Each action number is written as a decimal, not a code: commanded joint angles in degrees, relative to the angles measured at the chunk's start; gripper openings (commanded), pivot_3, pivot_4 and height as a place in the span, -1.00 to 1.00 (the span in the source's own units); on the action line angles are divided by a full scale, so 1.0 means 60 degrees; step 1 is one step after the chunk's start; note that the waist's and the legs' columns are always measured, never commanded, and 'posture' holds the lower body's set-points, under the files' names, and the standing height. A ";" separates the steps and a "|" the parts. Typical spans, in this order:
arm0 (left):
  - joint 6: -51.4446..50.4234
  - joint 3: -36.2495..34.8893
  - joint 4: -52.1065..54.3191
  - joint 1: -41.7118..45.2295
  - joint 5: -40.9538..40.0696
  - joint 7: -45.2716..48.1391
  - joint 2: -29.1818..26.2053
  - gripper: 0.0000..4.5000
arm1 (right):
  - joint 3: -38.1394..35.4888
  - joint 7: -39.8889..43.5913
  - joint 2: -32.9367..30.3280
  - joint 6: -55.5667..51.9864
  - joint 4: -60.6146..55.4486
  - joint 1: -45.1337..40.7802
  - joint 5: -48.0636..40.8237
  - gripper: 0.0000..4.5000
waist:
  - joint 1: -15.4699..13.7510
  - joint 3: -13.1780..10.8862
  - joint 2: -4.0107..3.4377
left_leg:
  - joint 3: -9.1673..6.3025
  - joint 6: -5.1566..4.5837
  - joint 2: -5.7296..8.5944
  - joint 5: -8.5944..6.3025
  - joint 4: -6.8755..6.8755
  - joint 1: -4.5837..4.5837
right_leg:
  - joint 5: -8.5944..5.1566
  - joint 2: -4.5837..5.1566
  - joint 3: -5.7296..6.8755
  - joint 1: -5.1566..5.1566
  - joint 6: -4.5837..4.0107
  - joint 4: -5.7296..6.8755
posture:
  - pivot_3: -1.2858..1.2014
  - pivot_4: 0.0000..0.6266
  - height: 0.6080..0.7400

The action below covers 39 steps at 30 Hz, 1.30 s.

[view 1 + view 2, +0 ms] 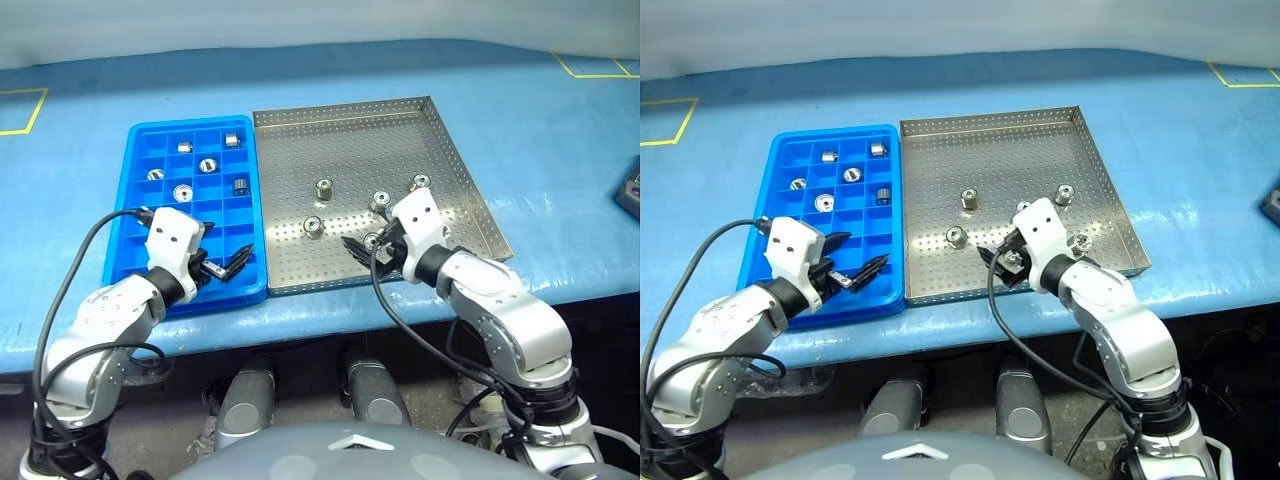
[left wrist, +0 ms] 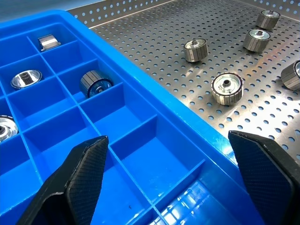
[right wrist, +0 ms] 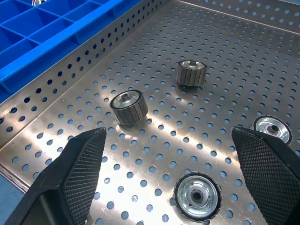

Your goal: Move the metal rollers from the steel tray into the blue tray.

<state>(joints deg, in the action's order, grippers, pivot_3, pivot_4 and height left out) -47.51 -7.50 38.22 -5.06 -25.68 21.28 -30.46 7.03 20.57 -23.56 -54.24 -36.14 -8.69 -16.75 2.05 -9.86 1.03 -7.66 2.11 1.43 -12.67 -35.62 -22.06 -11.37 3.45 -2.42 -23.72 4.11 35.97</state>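
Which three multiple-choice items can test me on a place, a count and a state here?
1. The blue tray lies where, from the steel tray?
A. On the robot's left of it
B. On the robot's right of it
C. On top of it

2. How many rollers lie in the blue tray?
A. Two
B. Six
C. Ten

3. The right gripper is:
A. Shut on a roller
B. Open over the blue tray
C. Open over the steel tray

Key: 1 A, the trays lie side by side, blue on the left. 2 B, six compartments hold one each. 3 C, its fingers stand wide apart above the perforated metal.
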 commanded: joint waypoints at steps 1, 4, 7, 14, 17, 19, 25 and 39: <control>-0.0084 -0.0122 0.0231 0.0070 0.0092 -0.0197 -0.0016 0.99 | -0.0123 -0.0386 0.0216 0.0193 -0.0032 -0.0124 0.0182 1.00 | -0.0001 0.0000 0.0000 | 0.0000 0.0000 0.0000 0.0000 0.0000 0.0000 | 0.0000 0.0000 0.0000 0.0000 0.0000 0.0000 | 0.04 -0.52 1.00; -0.0131 -0.0143 0.0222 0.0080 0.0103 -0.0270 -0.0014 0.99 | -0.0138 -0.0509 0.0282 0.0178 0.0007 -0.0156 0.0263 1.00 | -0.0003 0.0000 0.0000 | 0.0000 0.0000 0.0000 0.0000 -0.0001 0.0000 | 0.0000 0.0000 -0.0001 0.0000 0.0000 0.0000 | 0.04 -0.52 1.00; -0.0158 -0.0160 0.0225 0.0089 0.0081 -0.0284 -0.0035 0.99 | -0.0106 -0.0540 0.0285 0.0166 0.0003 -0.0152 0.0270 1.00 | -0.0004 0.0000 0.0000 | -0.0001 0.0000 0.0000 0.0000 0.0000 0.0000 | 0.0000 0.0000 0.0000 0.0000 0.0000 0.0000 | 0.04 -0.52 1.00; -0.0211 -0.0127 0.0187 0.0125 0.0096 -0.0333 -0.0044 0.99 | -0.0015 -0.0650 0.0360 0.0163 0.0018 -0.0143 0.0352 1.00 | -0.0001 0.0000 0.0000 | 0.0000 0.0000 0.0000 0.0000 0.0000 0.0000 | 0.0000 0.0000 0.0000 0.0000 0.0000 0.0000 | 0.03 -0.52 1.00; -0.0230 -0.0071 0.0180 0.0145 0.0103 -0.0349 -0.0051 0.99 | 0.0002 -0.0671 0.0382 0.0144 0.0014 -0.0155 0.0383 1.00 | 0.0001 0.0000 0.0000 | 0.0000 0.0000 0.0000 0.0000 0.0000 0.0000 | 0.0000 0.0000 0.0000 0.0000 0.0000 0.0000 | 0.03 -0.52 1.00; -0.0153 -0.0041 0.0176 0.0178 0.0075 -0.0309 -0.0032 0.99 | 0.0014 -0.0685 0.0389 0.0137 -0.0002 -0.0148 0.0397 1.00 | 0.0000 0.0000 0.0000 | 0.0000 0.0000 0.0000 0.0000 0.0000 0.0000 | 0.0000 0.0000 0.0000 0.0000 0.0000 0.0000 | 0.03 -0.52 1.00; -0.0108 0.0140 -0.0014 0.0539 0.0092 -0.0149 -0.0103 0.99 | 0.0068 -0.0769 0.0423 0.0108 -0.0097 -0.0088 0.0417 1.00 | 0.0009 0.0000 0.0000 | 0.0000 0.0000 0.0000 0.0000 -0.0001 0.0001 | 0.0000 -0.0001 0.0000 0.0000 0.0000 0.0001 | 0.01 -0.52 1.00; -0.0132 0.2382 -0.2380 0.4653 0.0259 0.1718 -0.0064 0.99 | -0.0046 -0.0994 0.0683 0.0200 -0.0252 0.0088 0.0398 1.00 | 0.0062 0.0000 0.0000 | 0.0001 0.0000 0.0002 0.0001 -0.0029 -0.0002 | 0.0007 -0.0007 0.0001 0.0012 0.0012 0.0004 | -0.02 -0.52 1.00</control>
<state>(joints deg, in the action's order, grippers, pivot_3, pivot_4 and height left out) -48.24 4.58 25.48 20.91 -24.91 29.88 -30.88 7.92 14.93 -19.69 -54.18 -35.37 -7.99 -13.98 2.42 -9.86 1.03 -7.63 2.09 1.44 -12.68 -35.80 -22.07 -11.33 3.41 -2.43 -23.64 4.19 35.98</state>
